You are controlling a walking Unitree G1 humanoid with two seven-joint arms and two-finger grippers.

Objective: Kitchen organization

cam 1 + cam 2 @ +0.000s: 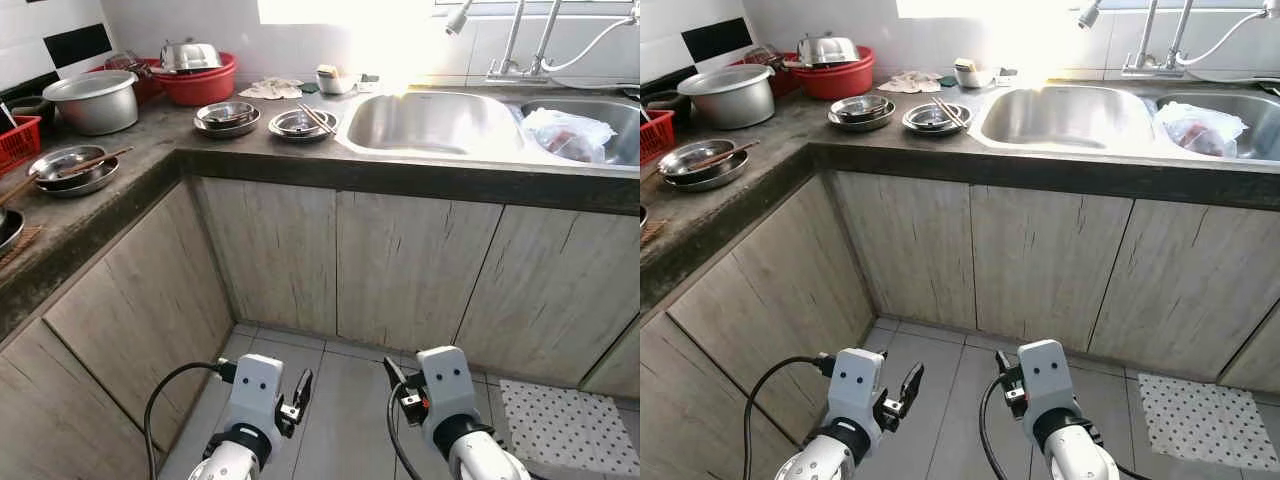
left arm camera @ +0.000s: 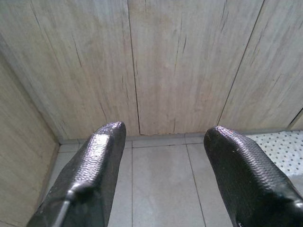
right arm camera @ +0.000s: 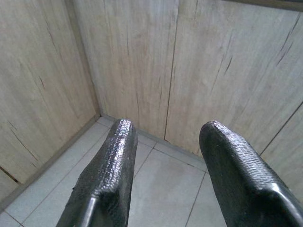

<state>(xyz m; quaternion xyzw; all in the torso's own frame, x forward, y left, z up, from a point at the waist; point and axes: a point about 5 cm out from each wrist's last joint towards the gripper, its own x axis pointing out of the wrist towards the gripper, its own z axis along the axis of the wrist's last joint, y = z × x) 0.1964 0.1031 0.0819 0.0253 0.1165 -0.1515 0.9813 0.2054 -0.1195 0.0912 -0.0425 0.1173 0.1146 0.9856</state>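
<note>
Steel bowls stand on the dark L-shaped counter [image 1: 150,150]: one holding chopsticks [image 1: 303,122] beside the sink, another [image 1: 227,116] to its left, and a third with chopsticks [image 1: 70,167] on the left run. A large steel pot [image 1: 92,100] and a red basin [image 1: 200,80] holding a steel lid sit at the back. Both arms hang low over the floor tiles. My left gripper [image 2: 163,142] is open with nothing between its fingers. My right gripper [image 3: 165,135] is open and empty too. Both point at the wooden cabinet doors [image 1: 400,270].
A double steel sink [image 1: 430,122] with a tap [image 1: 520,50] fills the right counter; a plastic bag [image 1: 568,132] lies in its right bowl. A red basket [image 1: 15,140] stands at the far left. A dotted mat [image 1: 565,425] lies on the tiled floor [image 1: 340,400].
</note>
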